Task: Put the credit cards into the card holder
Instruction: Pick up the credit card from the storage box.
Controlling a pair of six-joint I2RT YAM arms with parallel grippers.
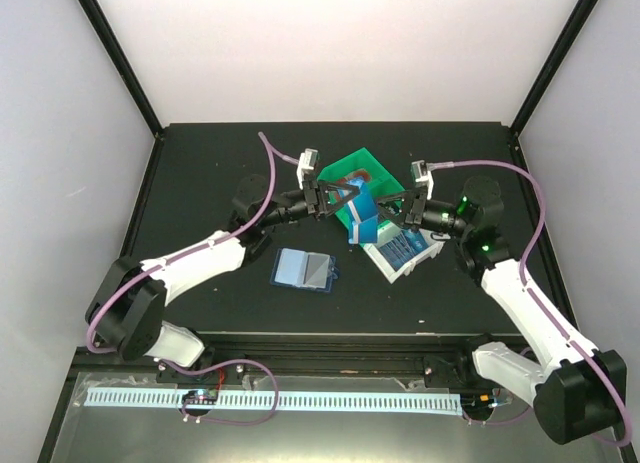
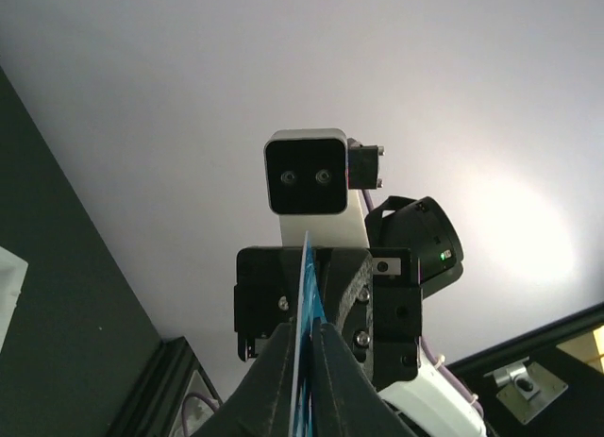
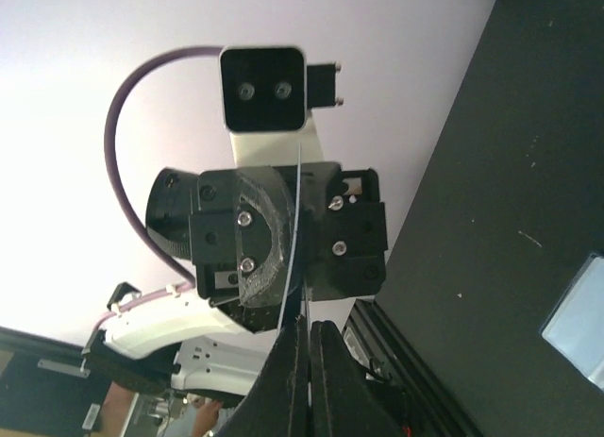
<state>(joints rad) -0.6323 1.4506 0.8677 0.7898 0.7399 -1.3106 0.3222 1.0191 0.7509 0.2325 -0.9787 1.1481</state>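
two thin blue plastic credit cards hang together over the green bin (image 1: 362, 168), one pinched by left tool (image 1: 347, 198), one by right tool (image 1: 388, 215): seemingly being pulled apart. next, the tools must move apart, each keeping its card; the open navy folding card holder (image 1: 303, 270) is on the black desk (image 1: 200, 183).

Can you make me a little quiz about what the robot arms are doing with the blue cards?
1. True or false: the card holder lies shut on the table.
2. Who grips a blue card? A) the left gripper only; B) the right gripper only; C) both.
3. Fill in: more cards lie in the ___ bin.

Key: 1 false, it lies open. 2 C, each gripper is shut on a card of its own. 3 white.
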